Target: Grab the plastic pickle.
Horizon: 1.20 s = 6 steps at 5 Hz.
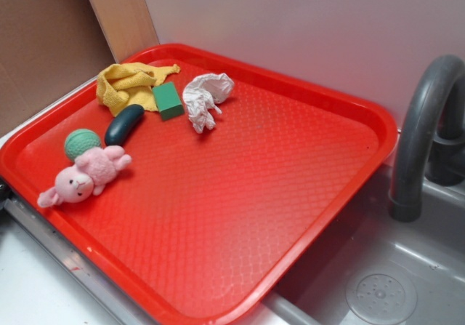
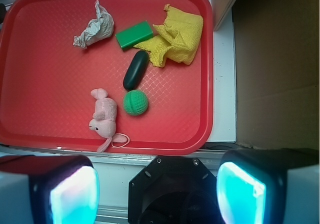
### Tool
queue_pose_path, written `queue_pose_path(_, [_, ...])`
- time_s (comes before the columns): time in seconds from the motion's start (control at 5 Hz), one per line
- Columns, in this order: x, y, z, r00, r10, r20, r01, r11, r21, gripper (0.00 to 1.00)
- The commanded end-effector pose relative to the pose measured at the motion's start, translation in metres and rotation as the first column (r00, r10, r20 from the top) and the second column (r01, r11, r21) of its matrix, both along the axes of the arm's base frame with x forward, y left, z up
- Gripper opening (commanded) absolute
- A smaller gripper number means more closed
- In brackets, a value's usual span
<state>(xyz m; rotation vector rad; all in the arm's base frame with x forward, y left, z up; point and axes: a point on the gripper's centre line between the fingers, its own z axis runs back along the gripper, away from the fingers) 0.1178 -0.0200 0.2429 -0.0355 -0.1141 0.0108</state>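
1. A big red tray (image 1: 320, 187) sits next to a grey sink (image 1: 407, 267) with a grey tap (image 1: 425, 121). All the small things lie in one corner of the tray.
2. In the outside view, going from left to right, the first thing is a pink plush bunny (image 1: 83, 178). It lies on its side near the tray's edge.
3. Just behind the bunny is a light green knitted ball (image 1: 81, 142). It lies close to the bunny, not quite touching it.
4. Next is the plastic pickle (image 1: 124, 123). It is very dark green, smooth and shiny. It lies flat on the tray, right beside the ball, with its far end by the yellow cloth (image 1: 131, 85).
5. The yellow cloth is all bunched up near the back corner.
6. A bright green block (image 1: 168, 100) rests against the cloth.
7. Then comes a crumpled white paper (image 1: 205, 97), a little apart from the block.
8. The rest of the tray, toward the sink, is bare red.
9. In the wrist view the gripper (image 2: 157, 191) is at the bottom of the picture, off the tray's near edge. Its two fingers (image 2: 70, 194) stand wide apart with nothing between them. It is far from the pickle (image 2: 136, 69) and is not touching anything.
10. In that view the pickle lies between the ball (image 2: 135, 102) and the block (image 2: 134, 34), with the cloth (image 2: 175, 41) to its right and the bunny (image 2: 104, 116) lower left.
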Motion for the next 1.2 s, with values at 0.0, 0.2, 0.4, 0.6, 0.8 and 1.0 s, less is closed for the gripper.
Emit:
queue_pose_path(0.0, [0.0, 0.0, 0.0, 1.0, 0.0, 0.0, 0.0, 1.0, 0.0, 1.0])
queue_pose_path(0.2, [0.01, -0.004, -0.002, 0.995, 0.094, 0.01, -0.094, 0.996, -0.005, 1.0])
queue_pose_path(0.4, [0.026, -0.005, 0.0, 0.99, 0.141, 0.03, -0.14, 0.99, -0.024, 1.0])
queue_pose_path(0.6, [0.05, -0.007, -0.016, 0.973, 0.228, 0.021, -0.227, 0.972, -0.061, 1.0])
queue_pose_path(0.8, [0.063, -0.018, -0.055, 0.956, 0.282, -0.079, -0.291, 0.947, -0.138, 1.0])
queue_pose_path(1.0, [0.079, -0.027, -0.09, 0.924, 0.365, -0.111, -0.376, 0.92, -0.107, 1.0])
